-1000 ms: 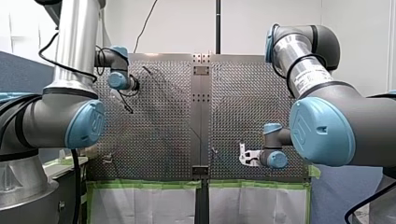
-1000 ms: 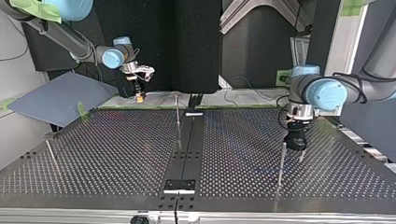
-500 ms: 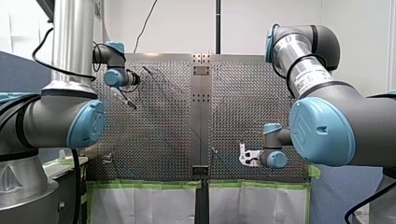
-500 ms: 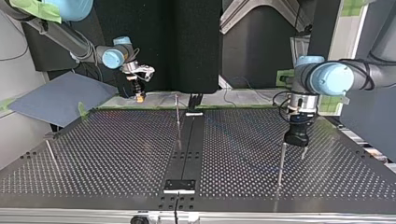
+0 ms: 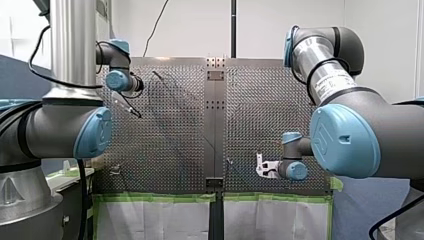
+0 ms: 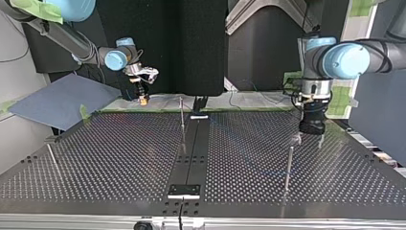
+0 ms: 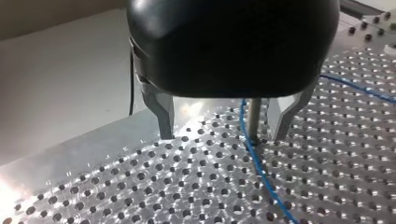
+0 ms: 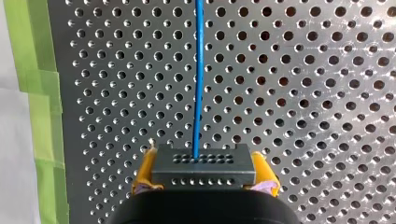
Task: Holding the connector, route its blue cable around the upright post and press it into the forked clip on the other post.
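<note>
Post (image 7: 254, 116) stands between left end effector's (image 7: 221, 136) fingers (image 7: 163, 112).

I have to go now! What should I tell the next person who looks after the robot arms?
Right gripper: jaws shut on the connector.
Left gripper: jaws open, holding nothing; the upright post shows between them, close to one.
Blue cable: runs straight out of the connector; in the left wrist view it passes right by the post's foot.
Done: connector gripped, cable brought to the post.
Left: finish the wrap if needed, then press the cable into the forked clip, which I cannot make out here.
</note>
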Motion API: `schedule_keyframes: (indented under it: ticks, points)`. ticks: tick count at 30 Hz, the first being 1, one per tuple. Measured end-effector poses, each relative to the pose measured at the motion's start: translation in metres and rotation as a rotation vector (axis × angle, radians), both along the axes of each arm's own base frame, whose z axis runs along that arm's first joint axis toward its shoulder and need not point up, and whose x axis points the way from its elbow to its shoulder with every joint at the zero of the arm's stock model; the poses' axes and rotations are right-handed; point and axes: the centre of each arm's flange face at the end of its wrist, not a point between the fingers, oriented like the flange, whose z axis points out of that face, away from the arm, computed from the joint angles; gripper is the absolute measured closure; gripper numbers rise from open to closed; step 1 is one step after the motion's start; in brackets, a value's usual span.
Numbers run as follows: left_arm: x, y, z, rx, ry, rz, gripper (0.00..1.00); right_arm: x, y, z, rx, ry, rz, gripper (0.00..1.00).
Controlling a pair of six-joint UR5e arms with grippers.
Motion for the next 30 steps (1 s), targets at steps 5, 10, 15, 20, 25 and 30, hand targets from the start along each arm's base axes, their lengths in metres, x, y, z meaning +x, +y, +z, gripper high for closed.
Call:
schedule_keyframes:
  ticks: [5, 10, 15, 20, 25, 30]
  points:
    - [-0.022, -0.006, -0.005, 0.037, 0.042, -0.004, 0.00, 0.000, 0.000, 0.000, 0.001, -0.001, 0.001, 1.00]
    - [-0.048, -0.014, -0.011, 0.083, 0.077, -0.011, 0.00, 0.000, 0.000, 0.000, 0.000, -0.002, 0.000, 1.00]
    - [-0.069, -0.023, -0.017, 0.131, 0.090, -0.026, 0.00, 0.000, -0.001, 0.001, 0.004, 0.000, 0.000, 1.00]
    - [-0.083, -0.035, -0.037, 0.175, 0.124, -0.047, 0.00, 0.001, -0.003, 0.002, 0.005, 0.001, -0.002, 1.00]
    - [-0.091, -0.047, -0.066, 0.215, 0.163, -0.053, 0.00, 0.001, -0.003, 0.002, 0.005, 0.001, -0.003, 1.00]
    - [-0.101, -0.059, -0.094, 0.258, 0.203, -0.057, 0.00, -0.001, -0.004, 0.002, 0.006, 0.001, -0.007, 1.00]
